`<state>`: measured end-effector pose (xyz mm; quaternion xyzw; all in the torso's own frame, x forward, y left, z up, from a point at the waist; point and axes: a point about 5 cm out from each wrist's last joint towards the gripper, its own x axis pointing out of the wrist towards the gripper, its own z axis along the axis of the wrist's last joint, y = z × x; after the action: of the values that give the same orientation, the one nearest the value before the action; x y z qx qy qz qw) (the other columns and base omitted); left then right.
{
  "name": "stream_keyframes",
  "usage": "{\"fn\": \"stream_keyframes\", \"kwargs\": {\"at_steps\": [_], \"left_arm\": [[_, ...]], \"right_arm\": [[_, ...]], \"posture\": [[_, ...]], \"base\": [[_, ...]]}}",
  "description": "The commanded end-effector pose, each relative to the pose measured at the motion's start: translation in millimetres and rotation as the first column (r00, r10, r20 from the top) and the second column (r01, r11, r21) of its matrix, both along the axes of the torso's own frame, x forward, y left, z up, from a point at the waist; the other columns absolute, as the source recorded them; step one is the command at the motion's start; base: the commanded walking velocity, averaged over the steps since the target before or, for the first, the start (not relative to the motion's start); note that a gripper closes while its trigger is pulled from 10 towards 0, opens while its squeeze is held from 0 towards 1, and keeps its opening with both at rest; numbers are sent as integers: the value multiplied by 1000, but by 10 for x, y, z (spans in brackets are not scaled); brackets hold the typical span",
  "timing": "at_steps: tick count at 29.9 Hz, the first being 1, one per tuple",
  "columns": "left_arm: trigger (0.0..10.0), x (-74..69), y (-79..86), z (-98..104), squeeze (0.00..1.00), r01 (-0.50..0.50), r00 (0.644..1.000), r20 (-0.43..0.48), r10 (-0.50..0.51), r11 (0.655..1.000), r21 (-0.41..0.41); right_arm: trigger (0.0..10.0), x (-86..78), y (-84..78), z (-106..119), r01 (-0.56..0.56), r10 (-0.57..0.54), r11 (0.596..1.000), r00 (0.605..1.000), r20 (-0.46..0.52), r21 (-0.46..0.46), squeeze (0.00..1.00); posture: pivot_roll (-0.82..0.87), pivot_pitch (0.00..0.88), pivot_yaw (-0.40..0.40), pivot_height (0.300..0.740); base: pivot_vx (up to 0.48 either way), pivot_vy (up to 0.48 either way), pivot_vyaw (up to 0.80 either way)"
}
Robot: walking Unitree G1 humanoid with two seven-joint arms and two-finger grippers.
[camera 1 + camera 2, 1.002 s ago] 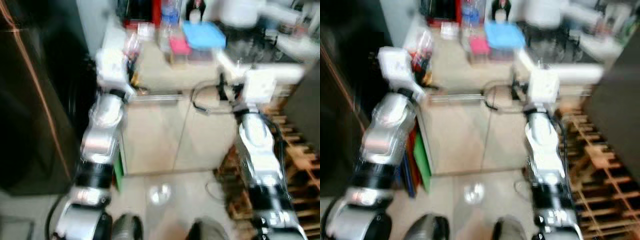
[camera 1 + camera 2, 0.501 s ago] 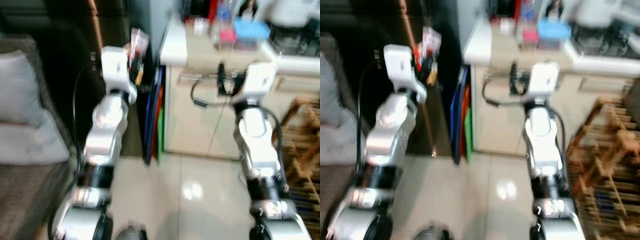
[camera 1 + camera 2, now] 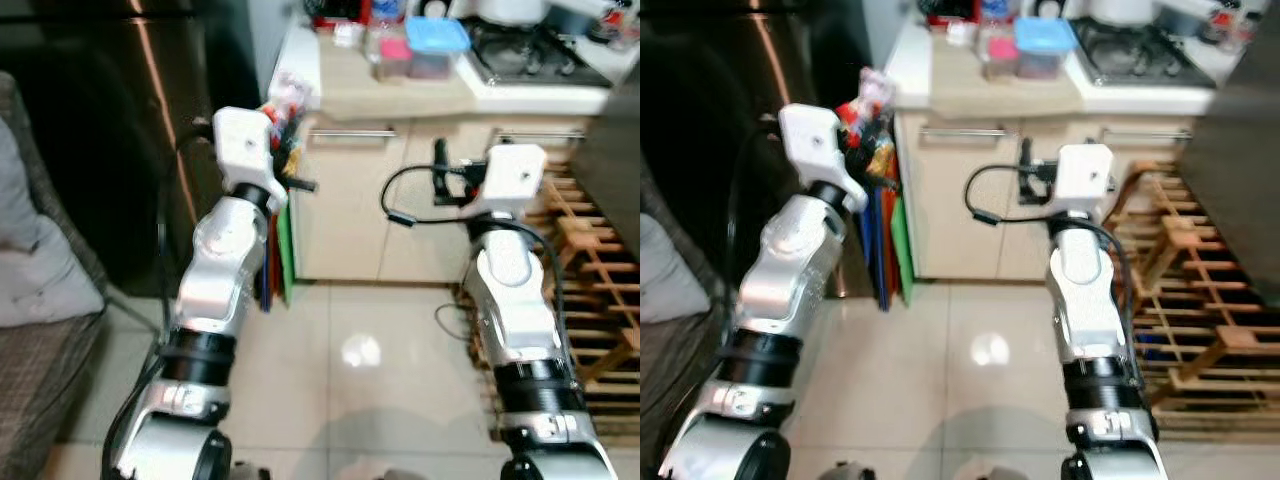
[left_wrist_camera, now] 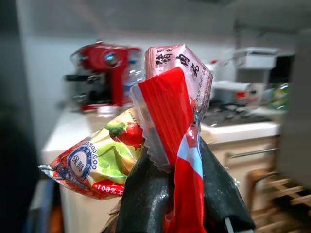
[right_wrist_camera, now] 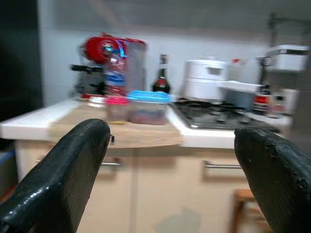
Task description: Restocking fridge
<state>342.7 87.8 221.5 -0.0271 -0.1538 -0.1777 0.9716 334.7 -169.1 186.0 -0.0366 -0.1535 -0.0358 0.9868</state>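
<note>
Your left claw [image 4: 170, 194] is clenched on a bunch of snack packets [image 4: 165, 126], held up beside the dark fridge [image 3: 100, 130] and near the worktop [image 3: 400, 90] corner. Your right claw [image 5: 175, 160] is spread wide with nothing in it, facing the cabinets [image 3: 370, 200]. The packets are pinched only by their crimped edges, so one could likely slip loose if you swing sharply, or snag on the fridge door.

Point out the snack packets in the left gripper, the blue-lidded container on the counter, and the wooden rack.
snack packets [image 4: 167, 121]: left wrist view, on the red packet's top.
blue-lidded container [image 3: 437, 35]: left eye view, on its lid.
wooden rack [image 3: 1185, 300]: right eye view, on a slat.
</note>
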Motion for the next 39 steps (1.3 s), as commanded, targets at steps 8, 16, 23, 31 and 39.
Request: {"fn": "stream_keyframes", "kwargs": {"at_steps": [8, 16, 23, 31, 39], "left_arm": [[10000, -27, 65, 91, 0, -2, 999, 53, 3, 1000, -30], [10000, -23, 108, 129, 0, -4, 998, 64, 6, 1000, -31], [10000, -24, 49, 133, 0, 33, 997, 68, -32, 999, -15], [10000, -3, -6, 150, 0, 62, 996, 65, -61, 998, -16], [10000, 10, -48, 145, 0, 79, 995, 60, -78, 997, -15]], "right_arm": [[10000, -15, 44, 10, -17, 17, 1000, 1000, 0, 3, 0], [10000, -23, 77, -11, -19, 19, 1000, 1000, -3, 15, 0], [10000, -32, 67, -9, -9, 9, 1000, 1000, 1, 18, 0], [10000, -72, 16, -21, 14, -14, 1000, 1000, 3, 17, 0], [10000, -90, -8, -17, 26, -26, 1000, 1000, 5, 14, 0]], "posture": [[-225, 0, 40, 740], [-224, 0, 57, 740], [-238, 0, 71, 740], [-261, 0, 88, 740], [-275, 0, 90, 740]], "base": [[0, -461, 0], [0, -460, 0], [0, -456, 0], [0, -457, 0], [0, -450, 0]]}}
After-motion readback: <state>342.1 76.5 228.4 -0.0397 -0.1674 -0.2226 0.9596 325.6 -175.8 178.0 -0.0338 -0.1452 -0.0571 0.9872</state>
